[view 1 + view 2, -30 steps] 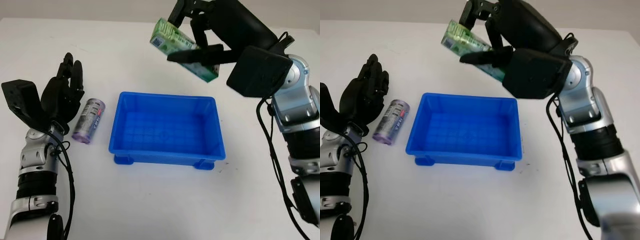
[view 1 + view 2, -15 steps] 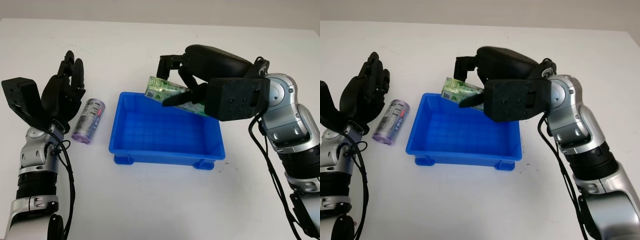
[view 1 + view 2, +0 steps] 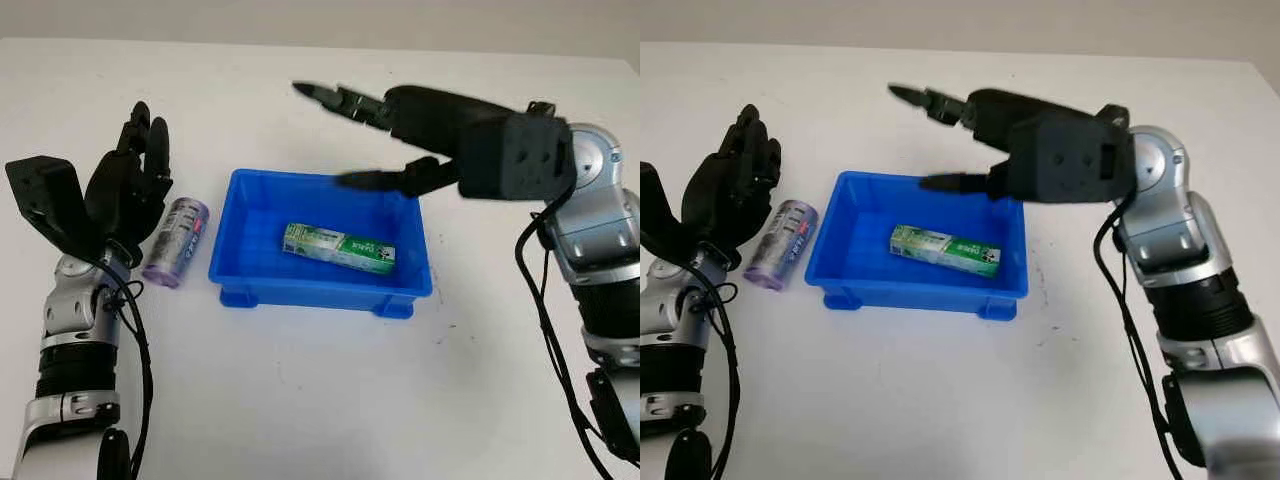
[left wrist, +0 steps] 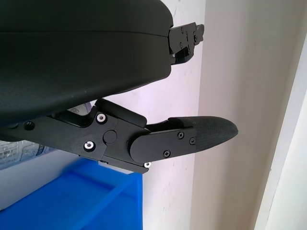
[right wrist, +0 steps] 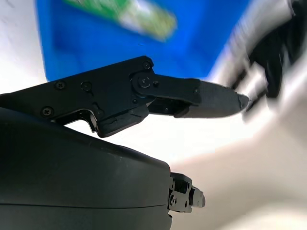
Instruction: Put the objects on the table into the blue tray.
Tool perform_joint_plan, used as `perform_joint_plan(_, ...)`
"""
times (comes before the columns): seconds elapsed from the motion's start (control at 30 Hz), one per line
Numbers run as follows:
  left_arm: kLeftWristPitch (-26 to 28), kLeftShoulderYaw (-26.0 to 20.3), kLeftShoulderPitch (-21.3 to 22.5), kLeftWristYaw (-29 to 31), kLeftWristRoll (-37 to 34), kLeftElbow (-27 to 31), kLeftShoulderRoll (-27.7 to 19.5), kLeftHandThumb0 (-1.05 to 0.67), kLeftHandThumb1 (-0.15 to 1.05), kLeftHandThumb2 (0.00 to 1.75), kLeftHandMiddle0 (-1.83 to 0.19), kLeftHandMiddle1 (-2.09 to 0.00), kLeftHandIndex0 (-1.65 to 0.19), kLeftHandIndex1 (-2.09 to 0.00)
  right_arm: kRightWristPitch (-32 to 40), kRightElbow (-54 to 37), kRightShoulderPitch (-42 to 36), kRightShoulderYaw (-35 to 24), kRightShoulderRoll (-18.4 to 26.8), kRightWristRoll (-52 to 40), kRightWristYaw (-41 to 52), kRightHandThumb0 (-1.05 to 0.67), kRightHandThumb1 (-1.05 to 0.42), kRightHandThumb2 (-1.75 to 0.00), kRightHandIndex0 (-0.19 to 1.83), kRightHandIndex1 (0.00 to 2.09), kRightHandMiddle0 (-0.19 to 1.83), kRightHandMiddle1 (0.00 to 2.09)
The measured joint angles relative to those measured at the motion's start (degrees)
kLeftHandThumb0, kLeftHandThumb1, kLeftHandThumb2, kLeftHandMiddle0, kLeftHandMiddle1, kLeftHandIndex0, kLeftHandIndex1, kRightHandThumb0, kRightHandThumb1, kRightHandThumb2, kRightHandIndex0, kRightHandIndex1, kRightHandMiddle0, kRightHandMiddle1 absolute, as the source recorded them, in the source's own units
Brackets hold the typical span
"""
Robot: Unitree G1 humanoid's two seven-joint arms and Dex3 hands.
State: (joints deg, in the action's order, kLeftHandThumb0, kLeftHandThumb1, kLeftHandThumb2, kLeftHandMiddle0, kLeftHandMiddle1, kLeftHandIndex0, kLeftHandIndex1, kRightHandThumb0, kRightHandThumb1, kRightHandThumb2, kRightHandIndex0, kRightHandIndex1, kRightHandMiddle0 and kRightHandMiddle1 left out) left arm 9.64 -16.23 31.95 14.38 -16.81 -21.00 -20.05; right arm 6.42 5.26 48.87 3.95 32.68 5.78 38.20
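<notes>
Head stereo pair overlooks table point(image 3: 300, 400); wrist cameras close

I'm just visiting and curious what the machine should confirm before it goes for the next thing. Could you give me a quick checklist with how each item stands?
1. Green carton lying inside the blue tray: ok.
2. Right robot hand open, holding nothing, above the tray's far edge: ok.
3. Purple can in the tray: not ok; it lies on its side on the table, beside the tray.
4. Left robot hand open, next to the can: ok.
5. Room in the tray for the can: ok, likely.
</notes>
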Motion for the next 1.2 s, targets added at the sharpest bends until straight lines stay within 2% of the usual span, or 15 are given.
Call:
perform_joint_plan(0.13,0.0,0.0,0.0,0.0,0.0,-0.1,0.0,-0.75,1.05,0.54,0.19,0.00,0.19,0.00,0.1,7.9,1.8,-6.8,-1.5,-5.0,-6.5,-0.85,-1.05,-0.67,-0.19,0.00,-0.19,0.00)
perform_joint_plan(0.27,-0.1,-0.1,0.0,0.2,0.0,-0.6,0.0,-0.74,1.05,0.54,0.19,0.00,0.19,0.00,0.7,17.8,2.5,-11.0,-1.8,-6.8,-12.6,-0.84,-1.05,-0.69,-0.19,0.00,-0.19,0.00)
perform_joint_plan(0.53,-0.6,-0.2,0.0,1.0,0.0,-1.2,-0.1,-0.74,1.05,0.55,0.19,0.00,0.19,0.00,0.3,28.3,2.0,-12.1,-3.2,-6.6,-21.0,-0.80,-1.05,-0.77,-0.19,0.00,-0.19,0.00)
perform_joint_plan(0.83,-0.6,-0.1,0.0,1.0,0.1,-1.2,-0.3,-0.74,1.05,0.56,0.19,0.00,0.19,0.00,0.4,30.9,-2.1,-12.1,-7.8,-7.4,-25.8,-0.74,-1.05,-0.82,-0.19,0.00,-0.19,0.00)
perform_joint_plan(1.2,-0.6,-0.2,0.0,1.8,0.1,-1.2,-1.1,-0.75,1.05,0.53,0.19,0.00,0.19,0.00,1.6,30.8,-3.8,-12.5,-9.7,-9.1,-27.0,-0.73,-1.05,-0.83,-0.19,0.00,-0.19,0.00)
